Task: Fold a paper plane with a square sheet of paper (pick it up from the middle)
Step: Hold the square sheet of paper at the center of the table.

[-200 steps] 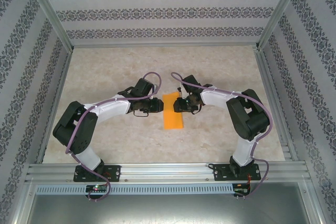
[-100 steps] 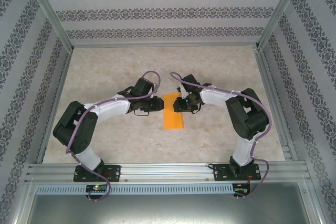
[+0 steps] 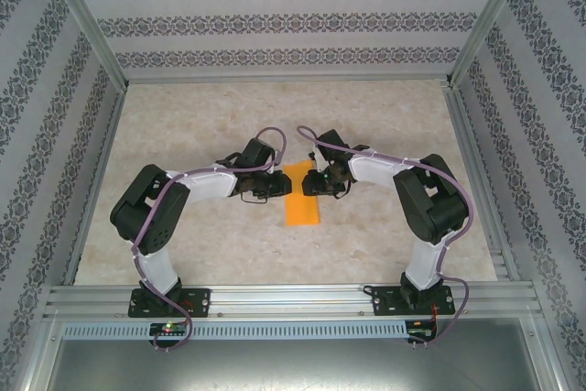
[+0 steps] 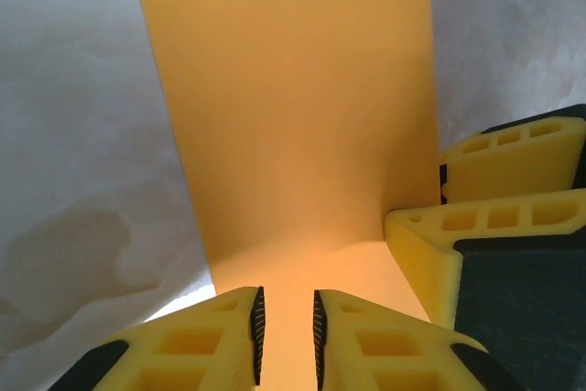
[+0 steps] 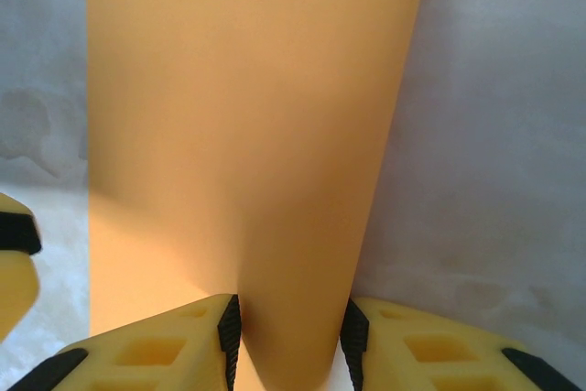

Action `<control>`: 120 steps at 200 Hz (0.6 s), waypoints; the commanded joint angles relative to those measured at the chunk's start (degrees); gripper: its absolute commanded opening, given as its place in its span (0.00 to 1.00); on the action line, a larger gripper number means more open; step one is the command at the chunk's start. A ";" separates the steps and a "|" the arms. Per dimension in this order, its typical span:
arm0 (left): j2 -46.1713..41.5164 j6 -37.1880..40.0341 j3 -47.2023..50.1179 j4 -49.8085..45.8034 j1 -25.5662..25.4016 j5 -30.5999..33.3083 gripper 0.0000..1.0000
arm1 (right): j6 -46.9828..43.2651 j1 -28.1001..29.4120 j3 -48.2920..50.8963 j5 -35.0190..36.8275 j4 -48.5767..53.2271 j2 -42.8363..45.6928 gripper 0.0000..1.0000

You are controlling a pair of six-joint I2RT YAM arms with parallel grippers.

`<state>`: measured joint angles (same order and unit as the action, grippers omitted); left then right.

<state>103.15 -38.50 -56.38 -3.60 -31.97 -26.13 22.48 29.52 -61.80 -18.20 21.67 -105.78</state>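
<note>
L gripper [image 4: 287, 298]: yellow fingers w/ black ribbed pads. Jaws stand a narrow slit apart, w/ orange showing in the slit. Can't tell if the pads really pinch the sheet or just straddle it. The near edge of the paper sheet [image 3: 302, 210] curls up toward this gripper and sits off the surface. In the L wrist view there's a pale sliver of light under its corner.

R gripper [image 5: 291, 313]: jaws wider than the L's, but a raised hump of paper fills the gap and touches both pads, but it's not yet clamped on the sheet.

In the L wrist view the R fingers [image 4: 499, 226] sit at the sheet's opposite edge, tips against the orange. In the R wrist view one L finger [image 5: 13, 267] pokes in at the frame's left edge, just beside the paper.

In the top view the paper is a narrow bright-orange rectangle lying mid-table [image 3: 385, 116], its long axis running away from the arm bases. The grippers meet it from either side at its far half. The near end sticks out toward the bases, w/ nothing touching it.

Both arms bend in toward the centre, L from the left and R from the right. Their tips face each other across the strip, near but apart. The tabletop is pale and marbled, w/ patterned walls [image 3: 275, 20] and a metal frame around it.
</note>
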 commanded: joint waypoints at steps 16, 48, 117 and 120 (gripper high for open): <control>1.78 -0.83 -1.81 2.36 -0.83 -2.01 0.23 | -0.30 0.80 0.50 3.08 0.39 -3.47 0.39; 2.84 -0.43 -2.03 2.27 -1.08 -2.50 0.22 | -0.09 0.81 0.80 3.10 0.16 -3.59 0.39; 4.29 1.01 -2.66 0.62 -1.44 -2.20 0.21 | -0.10 0.63 1.62 3.42 0.03 -3.25 0.38; 4.40 1.05 -2.60 0.54 -1.48 -2.16 0.21 | -0.08 0.63 1.66 3.43 -0.06 -3.29 0.38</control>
<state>106.28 -38.63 -57.52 -3.01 -32.32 -27.92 22.50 29.52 -61.87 -18.20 21.69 -105.82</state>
